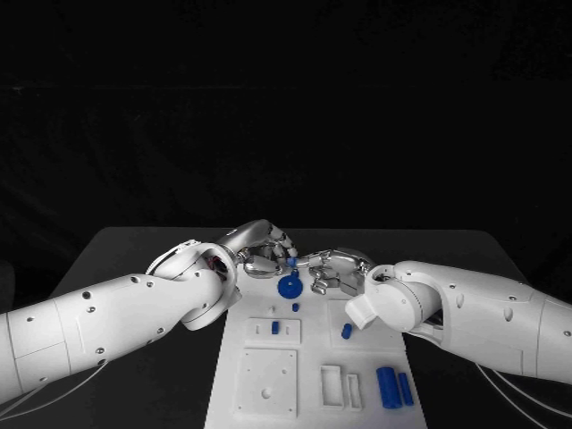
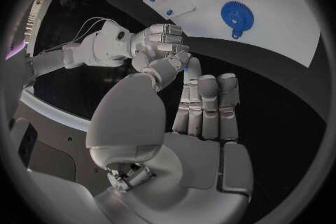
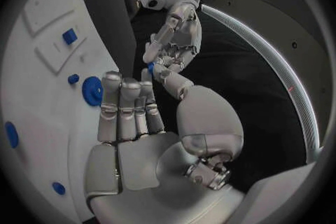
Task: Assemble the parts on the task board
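Black tabletop [image 1: 131,255] lies bare in the frame's lower left and lower right, with dark background beyond its far edge. At centre bottom the white task board [image 1: 315,393] runs up toward the hands. On it a blue gear [image 1: 289,288] sits near the board's upper end, a small blue peg [image 1: 295,307] just below it, a blue piece in a white square holder [image 1: 274,328], another blue piece [image 1: 347,331] to the right, and two blue cylinders [image 1: 394,387] side by side at lower right. Above the gear, the left hand [image 1: 263,243] and right hand [image 1: 334,269] meet fingertip to fingertip, both pinching one small blue part [image 1: 291,263].
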